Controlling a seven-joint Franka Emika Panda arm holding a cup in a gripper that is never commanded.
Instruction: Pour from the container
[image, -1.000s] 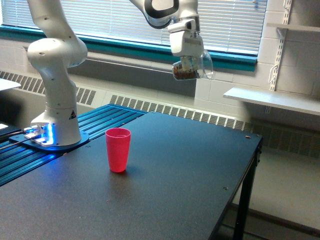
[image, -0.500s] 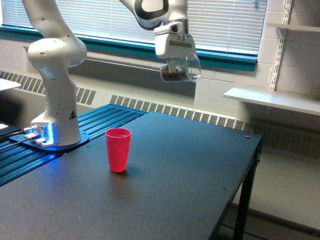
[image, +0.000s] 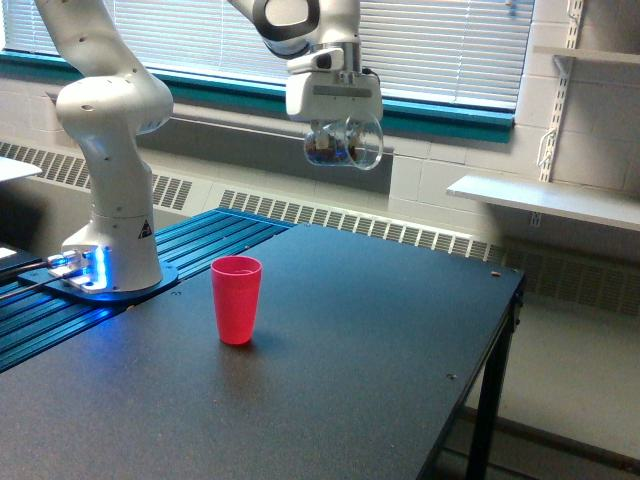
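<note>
On the left I see the red cup (image: 237, 298) standing upright on the worktop (image: 330, 380), untouched. Over the last second I have brought the jar (image: 343, 143) leftward toward it; it hangs high, up and right of the cup, clamped in the fingers (image: 335, 125), nuts inside. I judge more travel is needed before tipping.
</note>
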